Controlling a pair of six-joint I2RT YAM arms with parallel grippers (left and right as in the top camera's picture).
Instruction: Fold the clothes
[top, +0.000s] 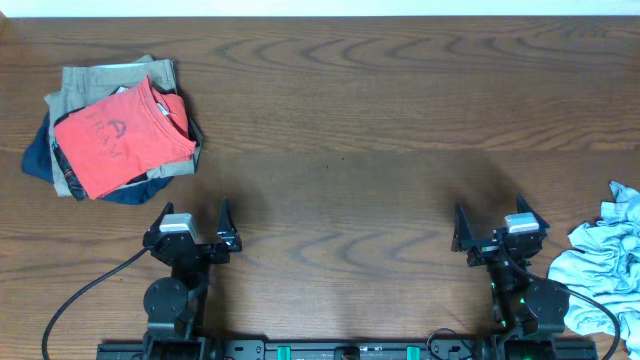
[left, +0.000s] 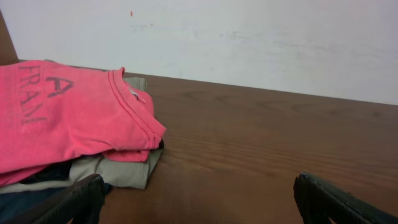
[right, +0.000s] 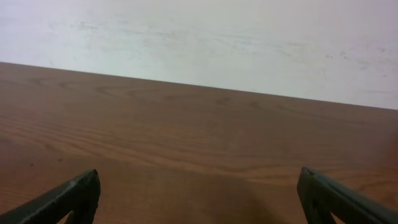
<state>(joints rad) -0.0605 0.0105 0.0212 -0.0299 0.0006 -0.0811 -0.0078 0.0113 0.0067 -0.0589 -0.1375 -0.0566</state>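
Light-blue garment (top: 605, 265): a crumpled, unfolded heap at the right edge of the bench (top: 350, 100), partly out of the overhead view. Folding looks not yet begun.
Right pincer (top: 490, 215): released, jaws spread wide and empty, well above bare wood. It is near the garment and is probably the one to reach for it.
Left pincer (top: 195, 215): released, wide and empty, facing the pile.
Pile: a red-orange T-shirt (top: 120, 135) lies on top of the khaki and navy folded garments (top: 70, 90) at the back left. It was likely set aside to leave the middle free for spreading.
Writing: the T-shirt has a grey print with an arch-like "A" above "FRAM". Further letters cannot be read.
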